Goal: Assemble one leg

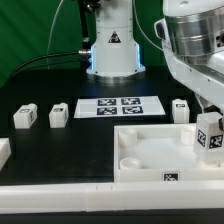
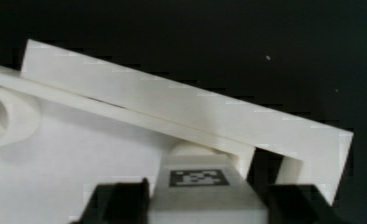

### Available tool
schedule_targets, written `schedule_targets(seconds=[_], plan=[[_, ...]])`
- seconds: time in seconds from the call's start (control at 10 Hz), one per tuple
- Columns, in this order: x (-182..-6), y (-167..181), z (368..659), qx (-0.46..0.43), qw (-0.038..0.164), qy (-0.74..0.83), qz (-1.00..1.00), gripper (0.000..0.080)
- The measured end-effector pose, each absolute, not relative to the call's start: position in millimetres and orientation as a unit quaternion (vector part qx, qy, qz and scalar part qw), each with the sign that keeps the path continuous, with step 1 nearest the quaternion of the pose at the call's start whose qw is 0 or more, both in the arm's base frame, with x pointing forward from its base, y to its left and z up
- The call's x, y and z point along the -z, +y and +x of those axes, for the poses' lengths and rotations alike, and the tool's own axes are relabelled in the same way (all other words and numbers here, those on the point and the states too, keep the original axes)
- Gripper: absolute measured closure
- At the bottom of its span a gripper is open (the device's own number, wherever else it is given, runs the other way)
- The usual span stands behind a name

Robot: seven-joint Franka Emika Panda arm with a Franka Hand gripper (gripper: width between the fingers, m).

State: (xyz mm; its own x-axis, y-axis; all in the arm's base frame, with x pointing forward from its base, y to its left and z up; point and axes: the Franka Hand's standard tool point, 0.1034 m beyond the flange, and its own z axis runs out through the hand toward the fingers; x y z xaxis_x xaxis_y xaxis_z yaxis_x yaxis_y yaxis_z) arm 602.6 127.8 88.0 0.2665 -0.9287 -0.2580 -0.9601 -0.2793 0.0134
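Leg point(image 1: 204, 130); black-and-white square tag point(image 2: 199, 179)

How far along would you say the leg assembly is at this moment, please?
Done: the small white block-like plastic leg is picked up, the claw shut on it. In hand: it stands in the large white square panel's corner on the exterior view's right. Left: screwing it tight into the panel; no leg looks fully fitted yet, and three other legs lie loose.

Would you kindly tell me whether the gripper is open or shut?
The gripper is shut on the leg: the wrist view shows both fingers pressed against its sides.
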Motion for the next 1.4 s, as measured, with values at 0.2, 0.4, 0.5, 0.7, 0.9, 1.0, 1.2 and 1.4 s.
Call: schedule_targets(seconds=[0.2, 0.4, 0.5, 0.7, 0.9, 1.0, 1.2, 1.4], plan=[[-88.0, 128.3, 602.5, -0.106, 0.076, 0.571, -0.811, 0.0429], [-87.9, 128.8, 601.9, -0.105, 0.075, 0.550, -0.825, 0.0248], [-88.2, 129.2, 600.8, -0.106, 0.071, 0.482, -0.867, 0.0170], [-88.3, 127.2, 601.9, -0.098, 0.071, 0.335, -0.934, 0.0156], [-87.6, 126.2, 601.4, -0.090, 0.076, 0.238, -0.964, 0.0151], [-86.8, 123.6, 601.7, -0.083, 0.077, 0.157, -0.981, 0.0150], [-86.5, 121.2, 602.0, -0.075, 0.084, 0.065, -0.992, 0.0150], [-85.4, 119.5, 604.4, -0.065, 0.085, 0.061, -0.992, 0.0150]])
